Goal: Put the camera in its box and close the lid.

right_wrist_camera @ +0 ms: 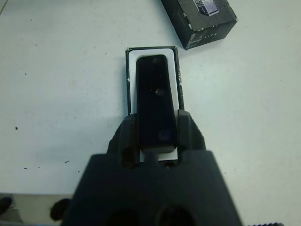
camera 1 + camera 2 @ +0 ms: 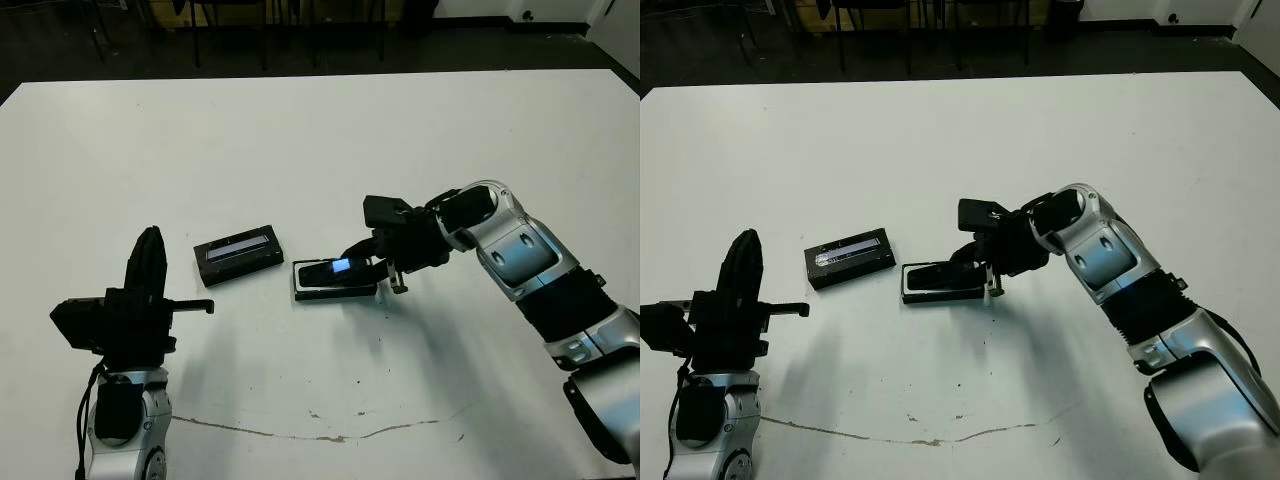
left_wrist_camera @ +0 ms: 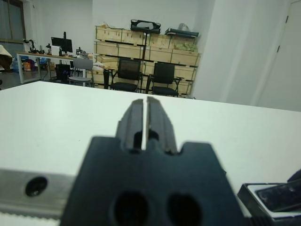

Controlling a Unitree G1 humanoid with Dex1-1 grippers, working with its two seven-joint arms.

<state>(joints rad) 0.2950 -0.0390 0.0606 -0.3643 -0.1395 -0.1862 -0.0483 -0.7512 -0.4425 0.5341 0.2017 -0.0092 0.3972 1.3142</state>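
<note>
My right claw [image 1: 155, 136] pinches the slim camera [image 1: 154, 99] by its long edges over the box [image 1: 177, 80]; glossy, rigid, light, likely slippery; my left claw [image 3: 146, 123] sits closed, empty.

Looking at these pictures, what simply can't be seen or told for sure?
- Right wrist view: the box's near end is hidden behind the right hand.
- Whether the camera rests in the box or hangs just above it cannot be told.
- Left wrist view: the box is cut off by the picture's edge.
</note>
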